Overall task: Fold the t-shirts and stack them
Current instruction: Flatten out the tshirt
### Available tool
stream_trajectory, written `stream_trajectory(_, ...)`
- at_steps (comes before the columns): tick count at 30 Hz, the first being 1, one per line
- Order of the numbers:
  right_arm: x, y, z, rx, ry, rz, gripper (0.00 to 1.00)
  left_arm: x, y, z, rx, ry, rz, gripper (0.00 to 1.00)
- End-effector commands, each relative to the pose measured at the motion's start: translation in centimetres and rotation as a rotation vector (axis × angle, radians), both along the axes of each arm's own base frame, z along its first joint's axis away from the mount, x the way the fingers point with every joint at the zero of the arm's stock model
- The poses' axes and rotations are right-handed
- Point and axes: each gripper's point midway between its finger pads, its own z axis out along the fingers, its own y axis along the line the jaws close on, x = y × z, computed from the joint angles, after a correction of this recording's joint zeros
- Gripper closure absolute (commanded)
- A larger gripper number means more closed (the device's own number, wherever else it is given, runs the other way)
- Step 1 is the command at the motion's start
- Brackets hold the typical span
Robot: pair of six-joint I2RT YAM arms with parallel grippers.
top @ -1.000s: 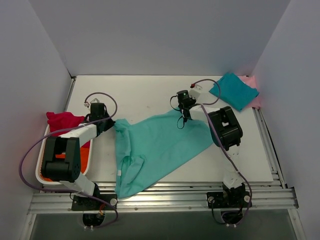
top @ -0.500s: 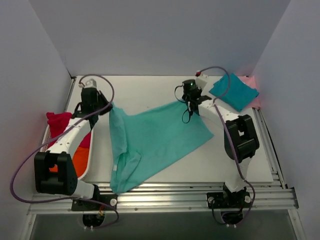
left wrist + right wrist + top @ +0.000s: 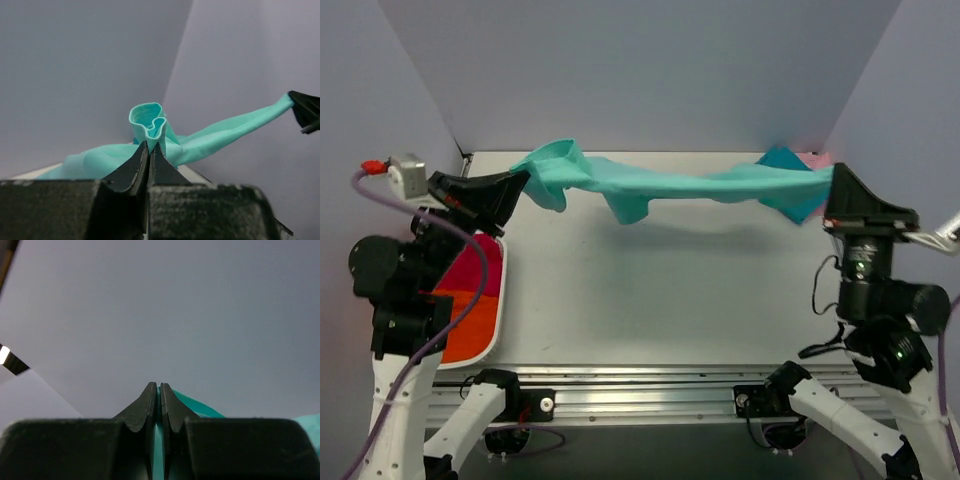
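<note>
Left gripper (image 3: 150, 146) and right gripper (image 3: 159, 386) each pinch one end of the mint-green t-shirt (image 3: 690, 186), which is stretched taut in the air above the table (image 3: 650, 300). Lower both ends evenly, under light tension, so the twisted middle lands flat.

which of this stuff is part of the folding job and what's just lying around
Job: mint shirt, stretched aloft between left gripper and right gripper; teal shirt; pink shirt by it; red shirt, orange shirt in basket.
Lying about: basket, table.
</note>
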Motion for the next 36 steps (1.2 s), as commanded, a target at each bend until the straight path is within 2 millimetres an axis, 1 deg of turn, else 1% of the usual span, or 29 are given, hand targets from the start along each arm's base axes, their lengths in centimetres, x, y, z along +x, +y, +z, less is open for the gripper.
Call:
stream_trajectory(1,-3.4,-1.9,1.1,0.023,-0.116,0.012,1.00,-9.7,-2.9,5.3,0.037,-0.303,-0.311,0.98)
stream_trajectory(3,-5.0,-2.5,2.0,0.034,-0.164,0.036,1.00,-13.6,-2.8,6.5,0.035,-0.388,-0.359,0.98)
stream_trajectory(4,-6.3,-2.8,2.9,0.037,-0.204,0.057,1.00,-14.6,-2.8,6.8,0.026,-0.402,-0.378,0.98)
stream_trajectory(6,-7.2,-3.4,3.5,0.033,-0.225,0.049,1.00,-17.0,-2.5,7.8,0.027,-0.451,-0.387,0.98)
stream_trajectory(7,-7.9,-3.9,4.4,0.040,-0.248,0.043,1.00,-17.4,-2.5,8.0,0.026,-0.457,-0.388,0.98)
stream_trajectory(9,-8.1,-4.9,4.8,0.019,-0.244,-0.014,1.00,-18.3,-2.2,8.7,0.027,-0.482,-0.378,0.98)
stream_trajectory(10,-8.4,-5.4,5.6,0.022,-0.251,-0.039,1.00,-17.5,-2.1,8.8,0.017,-0.458,-0.359,0.98)
stream_trajectory(12,-7.7,-6.2,5.6,0.013,-0.207,-0.102,1.00,-16.5,-2.1,9.0,0.020,-0.445,-0.336,0.98)
stream_trajectory(13,-6.9,-6.6,6.2,0.002,-0.187,-0.145,1.00,-14.8,-2.2,8.7,0.018,-0.405,-0.325,0.98)
stream_trajectory(14,-6.0,-7.1,5.8,0.002,-0.142,-0.188,1.00,-13.2,-1.9,8.7,-0.002,-0.374,-0.283,0.98)
stream_trajectory(15,-3.9,-6.7,5.3,-0.016,-0.092,-0.211,1.00,-11.7,-1.9,8.4,0.002,-0.347,-0.263,0.98)
stream_trajectory(16,-3.0,-6.7,5.1,-0.026,-0.067,-0.229,1.00,-8.8,-2.2,7.4,0.003,-0.282,-0.253,0.98)
stream_trajectory(18,-0.7,-7.0,3.8,-0.035,0.000,-0.290,1.00,-5.4,-2.3,6.0,0.010,-0.224,-0.214,0.98)
stream_trajectory(19,1.8,-6.4,2.3,-0.053,0.058,-0.307,1.00,-2.4,-2.7,4.2,0.014,-0.161,-0.204,0.98)
stream_trajectory(21,6.1,-5.7,-1.6,-0.089,0.176,-0.356,1.00,1.0,-2.4,2.4,0.026,-0.117,-0.160,0.98)
stream_trajectory(22,7.4,-5.5,-3.0,-0.100,0.211,-0.369,1.00,3.7,-2.4,0.6,0.031,-0.065,-0.150,0.98)
stream_trajectory(24,10.6,-4.6,-7.1,-0.127,0.295,-0.387,1.00,7.3,-2.2,-2.9,0.038,0.030,-0.143,0.98)
stream_trajectory(25,13.0,-4.1,-10.0,-0.152,0.365,-0.406,1.00,10.7,-1.3,-5.1,0.034,0.077,-0.119,0.98)
stream_trajectory(26,14.5,-3.9,-11.5,-0.157,0.385,-0.413,1.00,12.6,-0.7,-7.5,0.021,0.134,-0.118,0.98)
stream_trajectory(27,17.1,-3.2,-15.7,-0.188,0.469,-0.414,1.00,14.0,-0.7,-9.3,0.001,0.187,-0.160,0.98)
stream_trajectory(28,18.5,-3.1,-17.6,-0.199,0.502,-0.409,1.00,18.0,1.1,-12.4,-0.018,0.227,-0.139,0.98)
stream_trajectory(29,19.8,-2.9,-19.1,-0.199,0.522,-0.412,1.00,19.8,1.7,-14.7,-0.039,0.277,-0.145,0.98)
stream_trajectory(30,22.0,-3.0,-23.1,-0.211,0.597,-0.422,1.00,21.6,2.1,-15.6,-0.071,0.283,-0.160,0.98)
stream_trajectory(31,23.1,-3.0,-24.7,-0.213,0.622,-0.422,1.00,25.0,2.5,-21.4,-0.095,0.398,-0.192,0.98)
stream_trajectory(32,24.4,-2.7,-26.1,-0.210,0.631,-0.408,1.00,26.7,3.3,-23.7,-0.122,0.444,-0.201,0.98)
stream_trajectory(33,26.1,-2.7,-30.3,-0.238,0.706,-0.414,1.00,28.7,3.5,-23.8,-0.165,0.461,-0.235,0.98)
stream_trajectory(34,27.3,-2.6,-30.7,-0.212,0.708,-0.415,1.00,31.3,3.7,-29.8,-0.194,0.548,-0.280,0.95)
stream_trajectory(35,28.2,-2.6,-32.2,-0.211,0.737,-0.417,1.00,32.7,4.3,-31.2,-0.266,0.610,-0.301,0.52)
stream_trajectory(36,29.5,-2.6,-35.8,-0.231,0.799,-0.420,1.00,34.9,4.8,-29.9,-0.272,0.542,-0.326,0.12)
